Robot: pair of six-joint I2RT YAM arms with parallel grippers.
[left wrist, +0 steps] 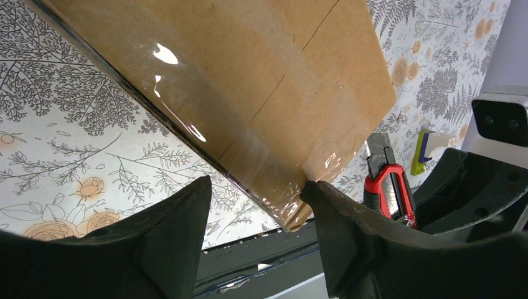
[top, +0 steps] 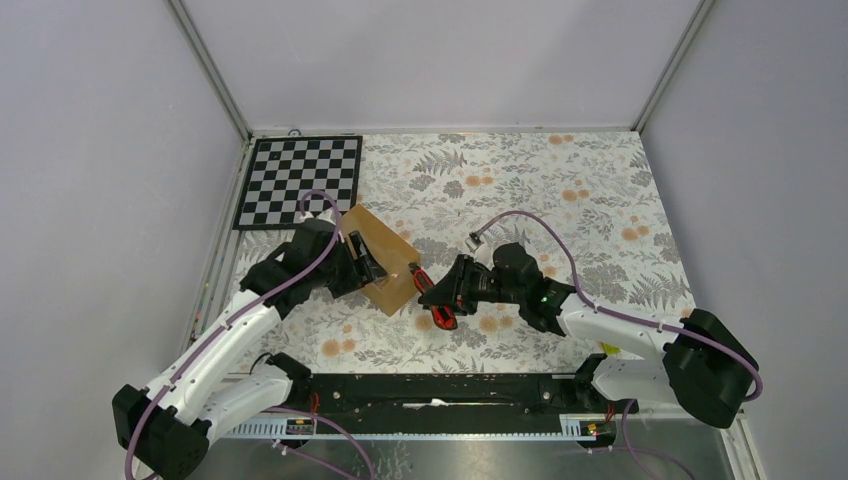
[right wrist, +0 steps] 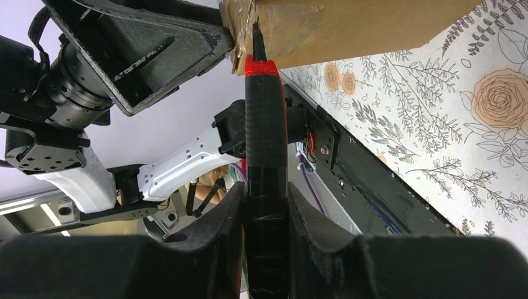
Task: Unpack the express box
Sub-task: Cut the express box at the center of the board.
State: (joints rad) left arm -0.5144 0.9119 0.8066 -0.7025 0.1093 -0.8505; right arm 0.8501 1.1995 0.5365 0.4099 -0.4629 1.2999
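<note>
The express box [top: 385, 250], a brown taped carton, is held up over the floral table left of centre. In the left wrist view its taped corner [left wrist: 292, 205] sits between my left gripper's fingers. The left gripper [left wrist: 255, 185] is closed on the corner and holds the box between its fingers. My right gripper [right wrist: 264, 193] is shut on the black handle of a red-handled cutter [right wrist: 264, 124]. The cutter's blade tip rests at the box's taped corner [right wrist: 249, 25], right beside the left gripper's finger [right wrist: 155, 43]. From above, the cutter [top: 422, 282] lies at the box's right end.
A checkerboard [top: 300, 180] lies at the back left. The black base rail [top: 430, 390] runs along the near table edge. Grey walls close the table on three sides. A small yellow-green piece [left wrist: 423, 149] lies beyond the cutter [left wrist: 389, 187].
</note>
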